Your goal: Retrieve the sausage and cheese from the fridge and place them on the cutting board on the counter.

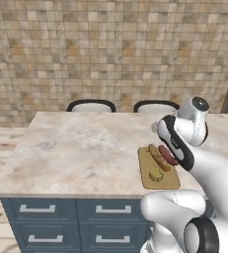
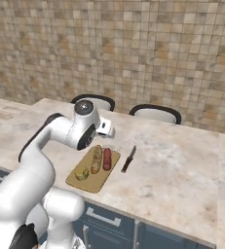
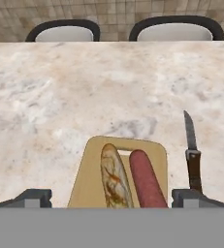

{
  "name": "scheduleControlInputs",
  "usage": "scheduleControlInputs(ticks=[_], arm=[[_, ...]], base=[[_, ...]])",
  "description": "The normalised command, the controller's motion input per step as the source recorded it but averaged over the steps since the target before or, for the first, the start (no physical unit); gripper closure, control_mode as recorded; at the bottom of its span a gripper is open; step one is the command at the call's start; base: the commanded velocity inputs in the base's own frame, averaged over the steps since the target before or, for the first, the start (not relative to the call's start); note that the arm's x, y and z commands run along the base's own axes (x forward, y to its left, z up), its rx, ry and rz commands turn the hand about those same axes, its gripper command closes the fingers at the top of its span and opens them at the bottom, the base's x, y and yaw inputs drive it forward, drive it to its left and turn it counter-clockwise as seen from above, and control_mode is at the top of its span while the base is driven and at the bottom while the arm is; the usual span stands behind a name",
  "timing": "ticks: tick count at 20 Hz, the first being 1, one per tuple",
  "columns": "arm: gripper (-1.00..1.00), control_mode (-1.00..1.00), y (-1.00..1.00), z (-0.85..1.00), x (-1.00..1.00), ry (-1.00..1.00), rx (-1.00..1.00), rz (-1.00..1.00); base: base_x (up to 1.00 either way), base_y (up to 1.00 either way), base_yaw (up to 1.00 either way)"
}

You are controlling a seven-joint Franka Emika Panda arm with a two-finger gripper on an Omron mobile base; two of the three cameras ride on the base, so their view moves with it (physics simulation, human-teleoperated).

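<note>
On the counter (image 1: 81, 148) lies the cutting board (image 2: 100, 181), light-brown wood. The sausage (image 2: 107, 159), red and glossy, rests on its far half beside a tan speckled bread-like roll (image 2: 96, 159). The cheese (image 2: 82, 173), a pale yellow lump, sits on the board's near end. From the hand view, the sausage (image 3: 146, 180) and roll (image 3: 115, 177) lie just below my gripper (image 3: 112, 198), whose fingertips (image 3: 33, 197) stand wide apart with nothing between them. From the left, the arm covers part of the sausage (image 1: 168, 155); the cheese (image 1: 156, 174) shows. The fridge is out of view.
A dark-handled knife (image 2: 128, 159) lies on the counter just right of the board, blade pointing away. Two black-backed chairs (image 1: 91, 105) (image 1: 156, 105) stand behind the counter's far edge. Navy drawers (image 1: 36, 210) run below. A tiled wall is behind.
</note>
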Motion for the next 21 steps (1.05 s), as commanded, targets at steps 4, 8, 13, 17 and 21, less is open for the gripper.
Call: scheduleControlInputs(ticks=[4, 8, 13, 17, 21], arm=[[-1.0, -1.0, 0.0, 0.95, 0.0, -0.18, 0.03, 0.0], [-1.0, -1.0, 0.0, 0.89, -0.13, -0.17, 0.05, 0.0], [-1.0, -1.0, 0.0, 0.6, -0.64, -0.06, 0.01, -0.06], [-1.0, -1.0, -0.04, 0.48, -0.89, 0.0, -0.02, -0.11], [-1.0, -1.0, -0.03, 0.44, -0.72, 0.0, -0.05, -0.05]], base=[[0.0, 0.0, 0.0], [0.0, 0.0, 0.0], [0.0, 0.0, 0.0], [0.0, 0.0, 0.0], [0.0, 0.0, 0.0]])
